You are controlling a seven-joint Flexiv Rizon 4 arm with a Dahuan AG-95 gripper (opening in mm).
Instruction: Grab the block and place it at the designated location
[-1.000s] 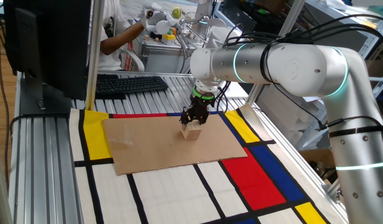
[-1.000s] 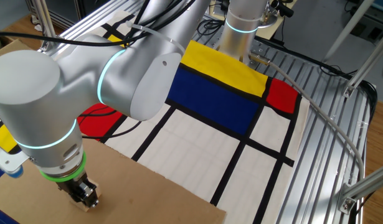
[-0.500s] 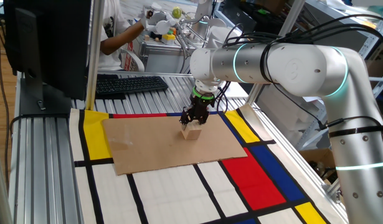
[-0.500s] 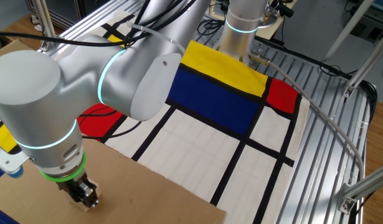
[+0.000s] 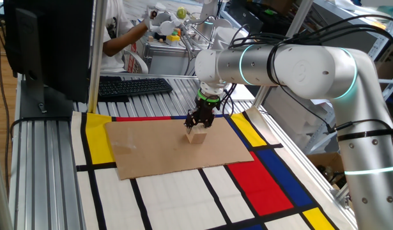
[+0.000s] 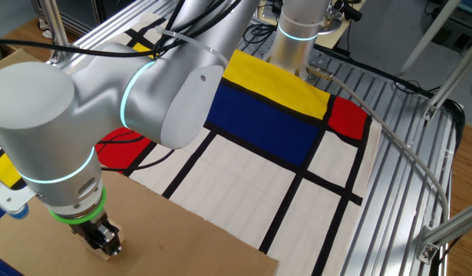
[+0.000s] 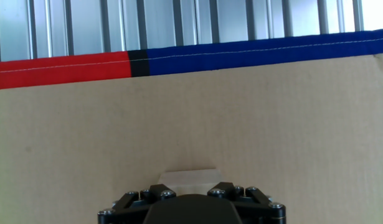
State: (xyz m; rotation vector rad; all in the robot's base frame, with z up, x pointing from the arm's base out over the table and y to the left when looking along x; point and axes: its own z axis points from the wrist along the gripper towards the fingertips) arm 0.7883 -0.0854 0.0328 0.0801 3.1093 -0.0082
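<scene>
One gripper (image 5: 197, 126) set low over the block (image 5: 196, 135), fingers part open around its top, the pale cube resting on the cardboard sheet (image 5: 151, 150) toward its far right part, near the blue-edged mat (image 7: 241, 53).

I've got open flat brown cardboard sheet (image 5: 177, 148) on every side of the small pale tan wooden cube (image 5: 197, 135); nothing else sits on it. The black claw (image 5: 199, 122) is directly above the cube, so top access is blocked. Past the sheet's far edge, the black keyboard (image 5: 133, 85) and grey upright post (image 5: 94, 54) stand side by side. The bulky silver arm (image 6: 90, 100) overhangs the near side in the other fixed view.
</scene>
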